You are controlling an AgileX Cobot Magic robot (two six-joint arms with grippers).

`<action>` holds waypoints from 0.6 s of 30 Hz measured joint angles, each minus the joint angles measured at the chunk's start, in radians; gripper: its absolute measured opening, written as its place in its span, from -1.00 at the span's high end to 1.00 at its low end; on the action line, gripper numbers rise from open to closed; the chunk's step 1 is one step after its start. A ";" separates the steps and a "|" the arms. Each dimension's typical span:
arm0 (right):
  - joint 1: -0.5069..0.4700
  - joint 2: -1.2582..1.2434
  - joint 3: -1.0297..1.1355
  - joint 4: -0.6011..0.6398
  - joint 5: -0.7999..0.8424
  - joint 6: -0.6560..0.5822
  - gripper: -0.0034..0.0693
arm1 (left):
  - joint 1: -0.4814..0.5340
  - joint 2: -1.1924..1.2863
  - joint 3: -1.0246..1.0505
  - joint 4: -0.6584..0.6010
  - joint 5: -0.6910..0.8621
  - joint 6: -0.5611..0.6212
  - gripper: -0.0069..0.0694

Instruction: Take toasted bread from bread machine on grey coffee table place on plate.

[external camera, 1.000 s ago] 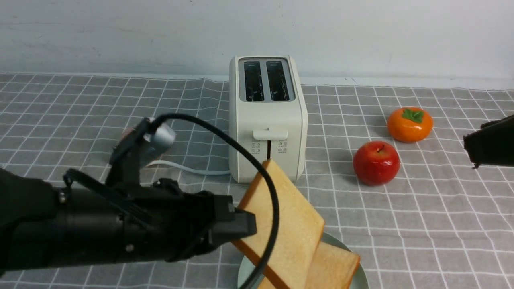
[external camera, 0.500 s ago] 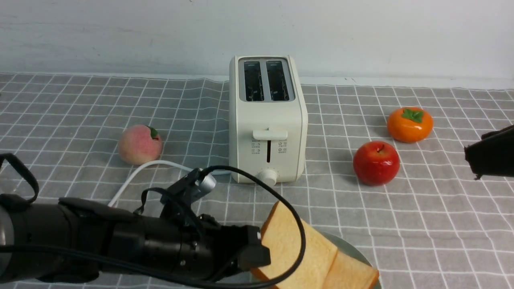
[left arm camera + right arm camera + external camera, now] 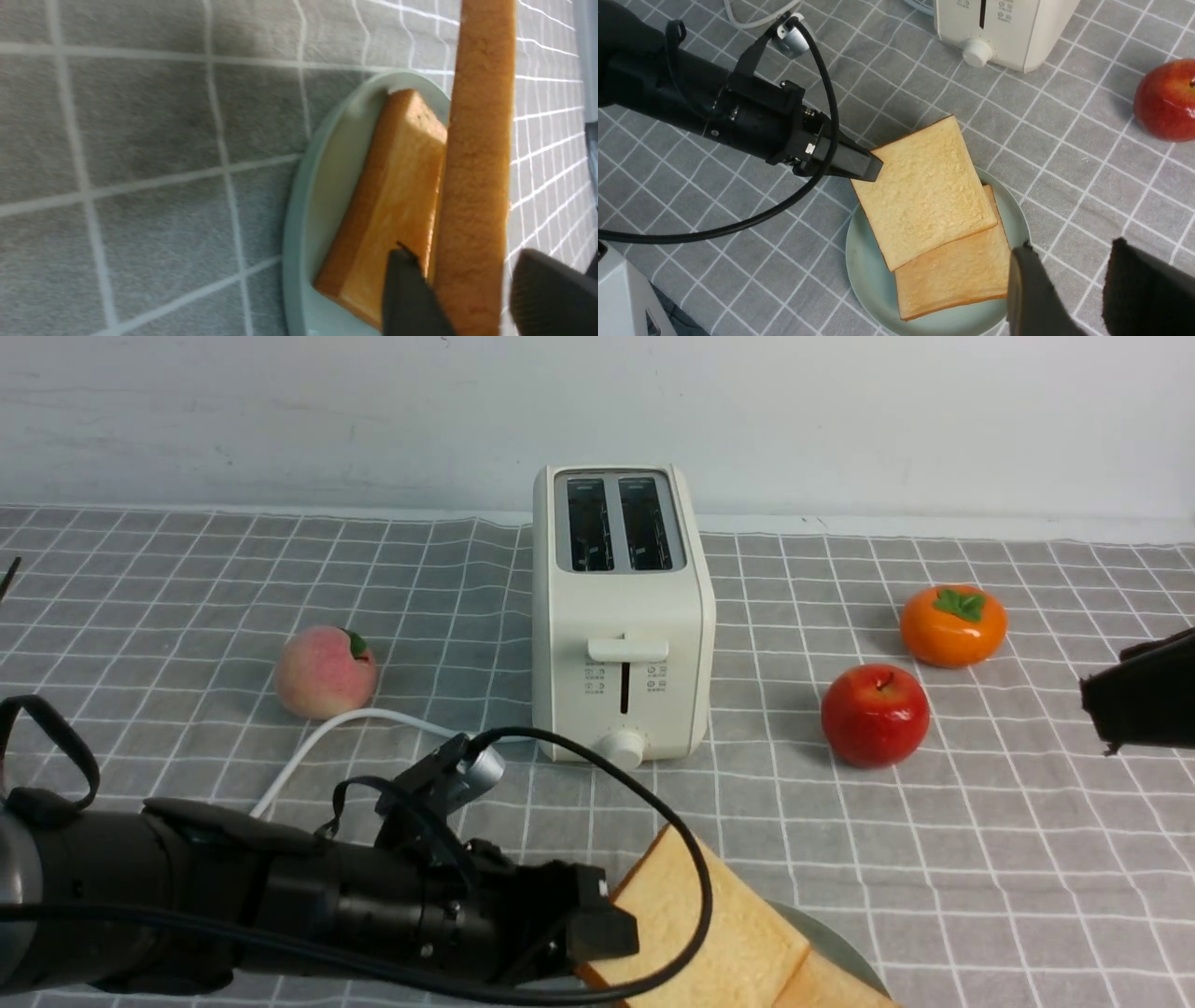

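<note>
A bench (image 3: 980, 859) dressed in grey cloth with white grid lines runs back to a plain white wall (image 3: 280, 411). On it stand one cream bread machine (image 3: 621, 616) with two slots, both empty, and one pale green plate (image 3: 864, 261) on the near side of it. There are three pieces of fruit: a peach (image 3: 325, 670) to the machine's left by its white cord (image 3: 317, 737), and a red apple (image 3: 875, 714) and an orange persimmon (image 3: 952, 625) to its right. There are two slices of toasted bread. The lower slice (image 3: 952, 280) lies flat on the plate. The upper slice (image 3: 924, 186) overlaps it at a tilt, with one corner past the rim toward the machine. Two arms are in view. The left gripper (image 3: 871, 169) sits at the upper slice's raised corner with its jaws apart on either side of the crust – a narrow gap shows beside one finger. The right gripper (image 3: 1069, 245) hangs high over the bench, well to the right of the plate, with its jaws apart, and nothing lies between them.
</note>
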 joint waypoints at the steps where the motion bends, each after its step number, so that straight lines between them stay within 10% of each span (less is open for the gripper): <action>1: 0.000 0.000 0.000 -0.001 0.000 0.000 0.25 | 0.000 0.000 0.000 0.000 -0.004 0.001 -0.24; 5: 0.000 0.000 0.000 -0.033 0.001 -0.003 0.25 | 0.000 -0.009 -0.031 0.032 -0.063 0.026 -0.81; 9: 0.000 -0.001 0.000 -0.075 -0.002 0.014 0.25 | 0.001 -0.063 -0.088 0.224 -0.125 0.013 -0.90; 18: 0.000 -0.043 0.000 -0.158 -0.096 0.136 0.25 | 0.194 -0.243 -0.323 0.935 0.166 -0.537 -0.26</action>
